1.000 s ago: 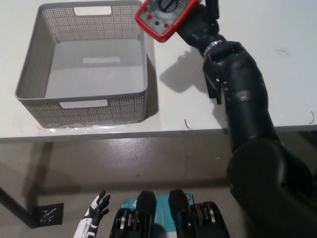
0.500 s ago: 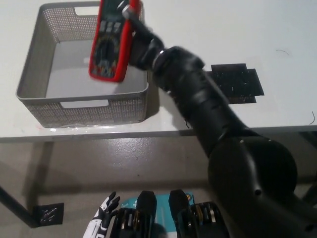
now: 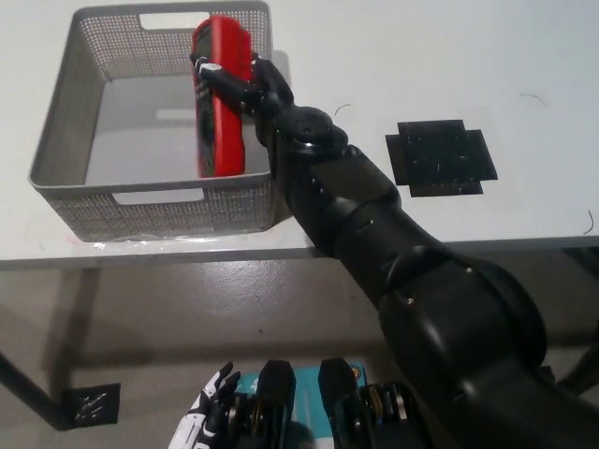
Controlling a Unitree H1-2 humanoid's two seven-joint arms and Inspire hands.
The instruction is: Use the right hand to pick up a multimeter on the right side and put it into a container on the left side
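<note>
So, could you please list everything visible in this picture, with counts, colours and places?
basket: one, grey, perforated, on the table's left side
multimeter: one, red, held over the basket's right part
patch: one, black, flat, on the table to the right of the basket
table: one, white, across the upper picture
floor mark: one, dark, on the floor at lower left
right hand: one, black, shut on the multimeter
left hand: one, white, resting low at the bottom edge, fingers apart
</note>
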